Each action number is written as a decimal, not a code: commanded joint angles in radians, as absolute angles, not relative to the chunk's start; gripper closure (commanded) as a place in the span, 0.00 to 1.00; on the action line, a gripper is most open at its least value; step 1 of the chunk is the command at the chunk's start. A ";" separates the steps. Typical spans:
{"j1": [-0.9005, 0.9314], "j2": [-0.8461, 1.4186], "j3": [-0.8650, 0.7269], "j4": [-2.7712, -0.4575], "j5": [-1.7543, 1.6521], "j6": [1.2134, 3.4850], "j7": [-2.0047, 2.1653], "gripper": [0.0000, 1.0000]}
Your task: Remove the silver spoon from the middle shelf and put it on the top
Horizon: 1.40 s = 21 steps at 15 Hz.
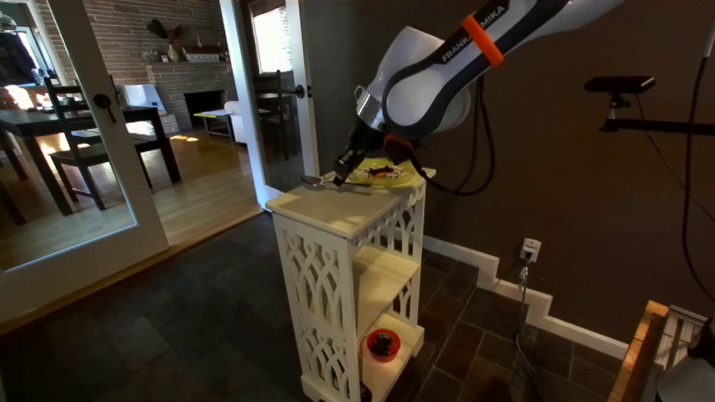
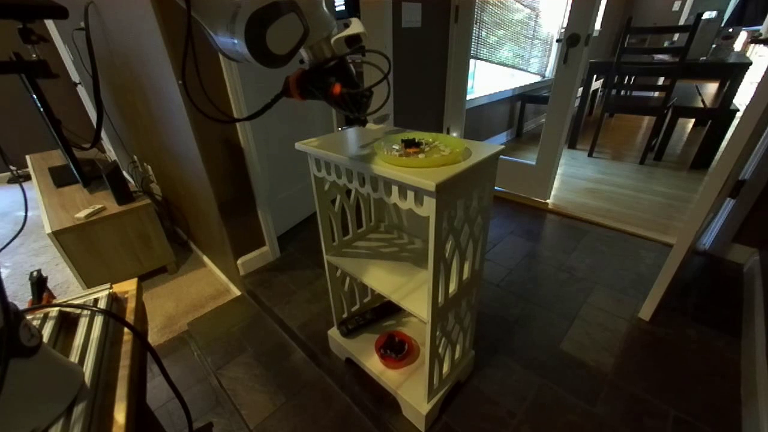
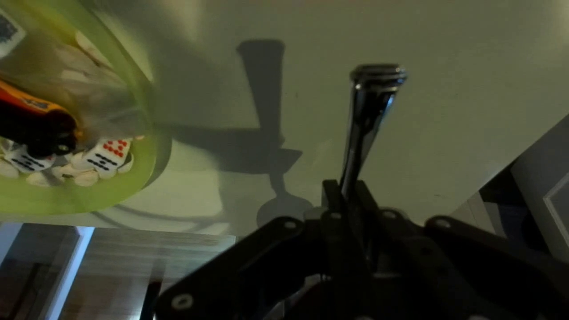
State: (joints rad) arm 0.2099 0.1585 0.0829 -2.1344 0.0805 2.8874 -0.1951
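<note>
The silver spoon's handle point(image 3: 371, 111) points away from my gripper in the wrist view; its bowl point(image 1: 311, 180) shows in an exterior view. My gripper point(image 3: 346, 189) is shut on the handle. In an exterior view the gripper point(image 1: 339, 177) is low over the stand's cream top point(image 1: 321, 206). The spoon's shadow lies apart from it on the top, so it is held a little above, roughly level. The top also shows in an exterior view point(image 2: 339, 144). The middle shelf point(image 2: 384, 276) is below, in both exterior views. The fingers hide the spoon's middle.
A yellow-green plate point(image 3: 138, 178) with dice, pale pieces and an orange-black object stands on the top beside the gripper. A red bowl point(image 2: 414, 353) and a dark long object point(image 2: 367, 319) lie on the lowest board. A glass door point(image 1: 304, 111) and a wall point(image 1: 536, 167) are nearby.
</note>
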 commanded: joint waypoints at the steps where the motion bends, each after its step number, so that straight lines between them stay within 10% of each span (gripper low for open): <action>1: 0.185 0.170 0.102 -2.099 0.028 2.844 -0.141 0.98; 12: 0.171 0.199 0.096 -2.097 -0.006 2.841 -0.135 0.94; 14: 0.172 0.200 0.094 -2.096 -0.017 2.840 -0.129 0.65; 21: 0.183 0.143 0.098 -2.134 -0.035 2.854 -0.093 0.18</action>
State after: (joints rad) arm 0.1853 0.1865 0.0863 -2.1175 0.0084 2.8579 -0.1565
